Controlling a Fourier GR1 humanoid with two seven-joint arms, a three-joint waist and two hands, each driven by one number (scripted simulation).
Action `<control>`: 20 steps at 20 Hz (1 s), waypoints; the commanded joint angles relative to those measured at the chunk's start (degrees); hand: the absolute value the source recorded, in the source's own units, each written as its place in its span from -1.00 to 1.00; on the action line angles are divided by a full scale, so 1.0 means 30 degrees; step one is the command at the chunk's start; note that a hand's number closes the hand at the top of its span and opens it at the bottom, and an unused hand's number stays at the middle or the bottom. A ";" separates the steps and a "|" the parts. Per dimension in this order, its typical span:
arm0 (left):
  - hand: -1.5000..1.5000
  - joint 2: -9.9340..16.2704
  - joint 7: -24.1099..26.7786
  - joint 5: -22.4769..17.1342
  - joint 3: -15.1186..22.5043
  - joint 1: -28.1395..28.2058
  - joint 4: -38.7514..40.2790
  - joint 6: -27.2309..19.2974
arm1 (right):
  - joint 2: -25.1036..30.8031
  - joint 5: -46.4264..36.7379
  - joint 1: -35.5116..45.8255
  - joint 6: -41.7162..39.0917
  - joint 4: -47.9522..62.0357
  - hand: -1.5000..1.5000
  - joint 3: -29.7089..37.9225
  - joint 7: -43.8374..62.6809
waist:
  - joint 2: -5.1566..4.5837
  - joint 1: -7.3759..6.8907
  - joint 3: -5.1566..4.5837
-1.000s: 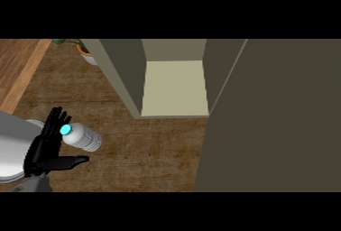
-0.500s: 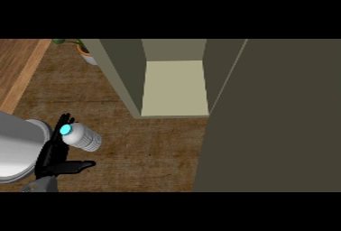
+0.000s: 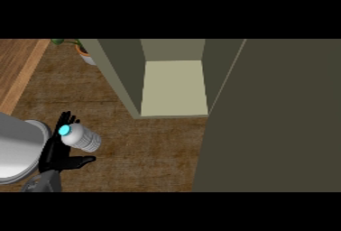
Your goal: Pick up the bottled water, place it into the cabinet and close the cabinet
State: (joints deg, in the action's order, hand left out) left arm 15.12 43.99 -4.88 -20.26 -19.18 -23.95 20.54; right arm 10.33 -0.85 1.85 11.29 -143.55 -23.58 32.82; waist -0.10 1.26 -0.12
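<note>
Bottled water [image 3: 85, 140] first: seeing it at near left, standing upright on the wooden counter [image 3: 146, 149], with its cyan cap [image 3: 64, 131] on top and the left hand [image 3: 61, 155] beside it. Finding that hand spread, fingers [image 3: 65, 119] straight and pointing far behind the cap, thumb [image 3: 81, 161] sticking out to the right on the near side of the bottle, not curling round it. Noting that the bottle is standing on the counter, not being carried. Noting the grey forearm [image 3: 16, 149] bulking at the left edge.

Looking far and right: seeing the cabinet [image 3: 126, 76] well apart from the bottle, standing open, with its pale shelf [image 3: 173, 85] showing. Seeing the cabinet door [image 3: 279, 117] swung out toward the near side, filling the right as a dark panel. Spotting a potted plant [image 3: 81, 50] at far left, just beside the cabinet's left wall and partly hidden by it. Noting a lighter wooden strip [image 3: 20, 72] running along the left.
</note>
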 commanded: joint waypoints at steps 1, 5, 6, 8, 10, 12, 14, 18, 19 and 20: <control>-1.00 -0.0579 0.1299 0.0209 0.0088 -0.0622 0.1490 -0.0073 | 0.0149 -0.0708 -0.2206 0.0031 -0.3191 -1.00 -0.0780 -0.0016 | 0.0006 0.0050 0.0006; -1.00 0.0059 0.1359 -0.0103 -0.0143 -0.0805 0.2363 0.1381 | 0.0624 -0.0830 -0.2319 0.0361 -0.3935 -1.00 -0.0666 0.0566 | -0.0007 0.0158 -0.0016; -1.00 -0.0196 0.0045 -0.0704 -0.0458 -0.1741 0.1990 0.1193 | 0.0723 -0.1491 -0.2629 0.0425 -0.3943 -1.00 -0.1499 0.0680 | 0.0053 0.0095 -0.0002; -1.00 -0.1039 0.1071 -0.0394 -0.0042 -0.1150 0.2045 0.1360 | 0.0759 -0.0710 -0.2144 0.0464 -0.3779 -1.00 -0.0242 0.0123 | 0.0034 0.0054 -0.0001; 1.00 -0.0352 0.1277 -0.0561 -0.0288 -0.1624 0.2798 0.2121 | 0.0969 -0.0084 -0.3056 -0.0159 -0.2552 -1.00 -0.0109 -0.1498 | -0.0035 0.0069 0.0002; 1.00 -0.0786 0.0685 -0.0478 0.0138 -0.1535 0.2519 0.2898 | 0.1108 0.0967 -0.2600 -0.0173 -0.2797 -1.00 0.1223 -0.1034 | -0.0006 -0.0036 0.0017; 1.00 -0.1070 0.0246 -0.0805 0.0008 -0.2257 0.2313 0.3015 | 0.0860 0.0256 -0.2372 0.0319 -0.3241 -1.00 0.0911 -0.0217 | 0.0021 0.0007 0.0002; 1.00 -0.1043 0.1927 0.0267 0.0629 -0.2710 0.2721 0.1655 | 0.1426 0.2062 -0.3079 -0.0907 -0.2436 -1.00 0.2499 -0.1982 | -0.0117 0.0303 0.0001; 1.00 -0.1729 0.3319 0.0916 0.1232 -0.1845 0.1836 0.0279 | 0.1093 0.0690 -0.3931 -0.0543 -0.2658 -1.00 0.1174 -0.2061 | 0.0006 0.0165 0.0014; 1.00 -0.1377 0.4052 0.1196 0.1348 -0.1598 0.1768 -0.0074 | 0.0817 0.0316 -0.3434 -0.0296 -0.2554 -1.00 0.0663 -0.1809 | -0.0010 0.0145 -0.0006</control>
State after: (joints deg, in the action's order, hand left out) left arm 11.53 47.62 -4.03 -18.18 -25.28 -17.31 21.63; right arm 12.64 -0.39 -5.20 10.38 -143.18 -20.55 25.24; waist -0.20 1.63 -0.11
